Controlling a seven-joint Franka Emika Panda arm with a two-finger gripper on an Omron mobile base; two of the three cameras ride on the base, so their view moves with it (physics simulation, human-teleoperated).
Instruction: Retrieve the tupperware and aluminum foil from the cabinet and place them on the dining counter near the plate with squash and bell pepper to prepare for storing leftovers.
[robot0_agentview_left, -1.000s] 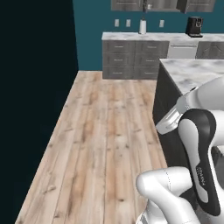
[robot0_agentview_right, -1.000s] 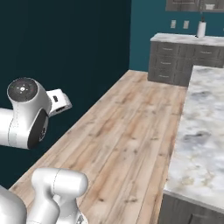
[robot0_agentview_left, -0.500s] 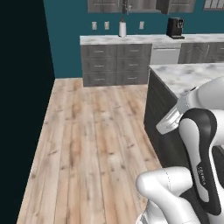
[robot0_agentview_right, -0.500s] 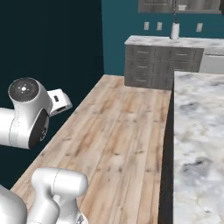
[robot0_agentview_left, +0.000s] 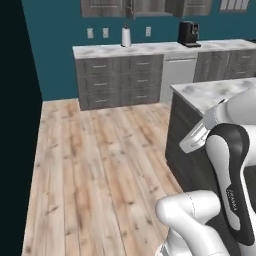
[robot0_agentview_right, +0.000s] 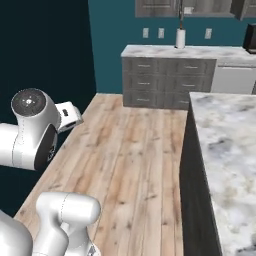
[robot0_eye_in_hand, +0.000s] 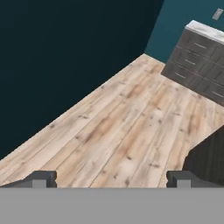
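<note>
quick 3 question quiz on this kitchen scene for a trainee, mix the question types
1. True or false: the gripper is holding something.
2. What stands on the back counter beside the wall outlets: A) paper towel roll B) kettle C) vase?
3. Fill in: the dining counter has a white-grey ____ top.

Key: 1 false, its fingertips stand wide apart over bare wood floor. 2 A. 3 marble.

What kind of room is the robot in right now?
A rendered home kitchen, it seems: a marble-topped island, grey drawer units under a back counter along a teal wall, with a paper towel roll and a coffee machine on top.
</note>
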